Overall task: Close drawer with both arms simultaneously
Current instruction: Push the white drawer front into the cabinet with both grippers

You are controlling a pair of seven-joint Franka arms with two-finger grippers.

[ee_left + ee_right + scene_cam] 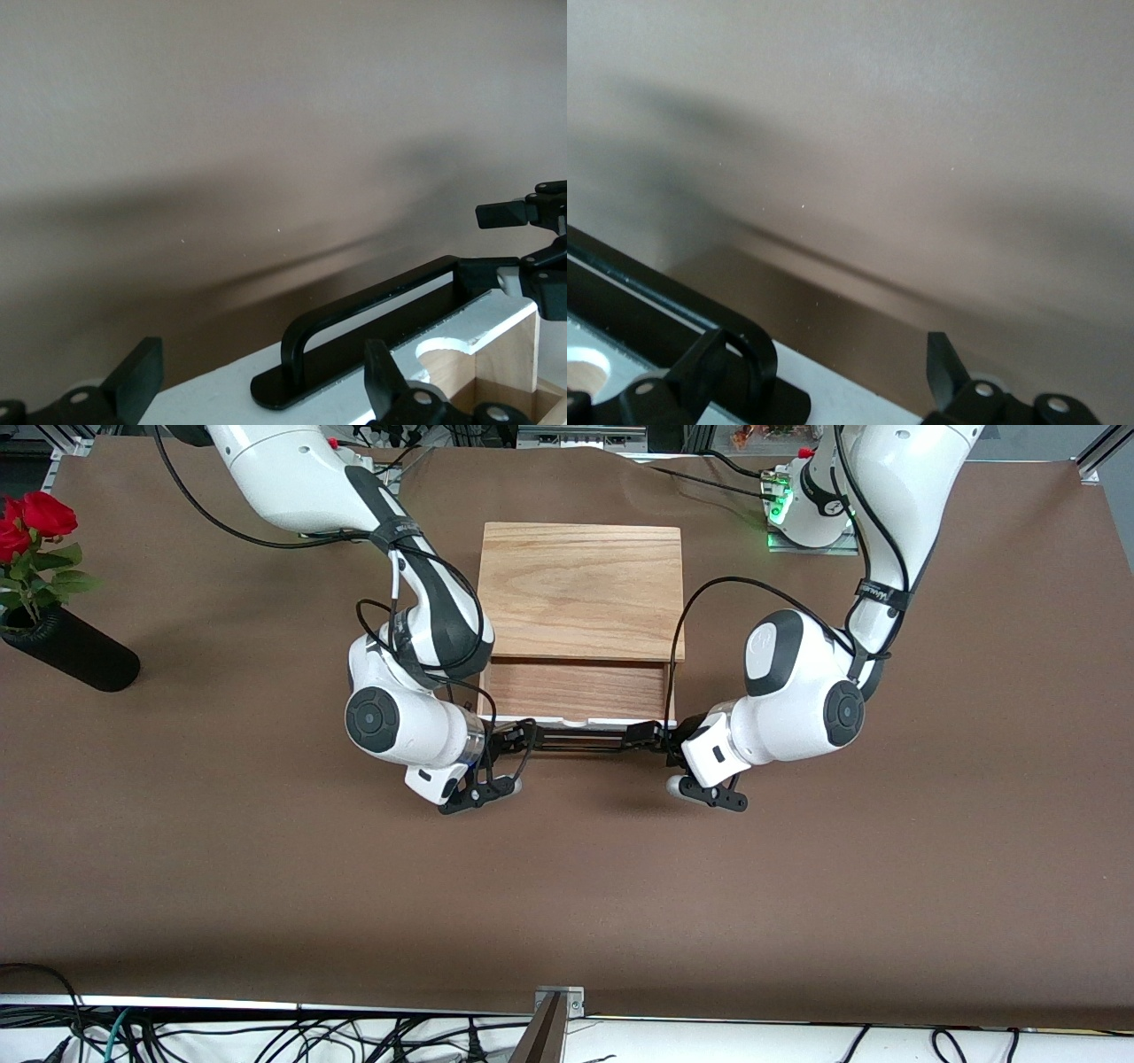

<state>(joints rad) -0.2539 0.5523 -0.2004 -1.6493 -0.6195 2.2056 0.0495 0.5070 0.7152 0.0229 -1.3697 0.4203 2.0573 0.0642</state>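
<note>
The drawer [576,689] stands partly pulled out of the wood casing [580,589], its light wood inside showing. Its white front panel [532,722] and black bar handle [580,737] face the front camera. My right gripper [516,760] is open at the panel's end toward the right arm; in the right wrist view [824,379] the panel [850,398] and the handle's end [749,341] lie between its fingers. My left gripper [671,764] is open at the other end; in the left wrist view [257,390] the panel [213,394] and handle [372,305] show between its fingers.
A black vase [75,651] with red roses [31,522] lies on the brown table near the right arm's end. A green-lit unit [784,509] sits by the left arm's base. The right gripper [532,266] also shows in the left wrist view.
</note>
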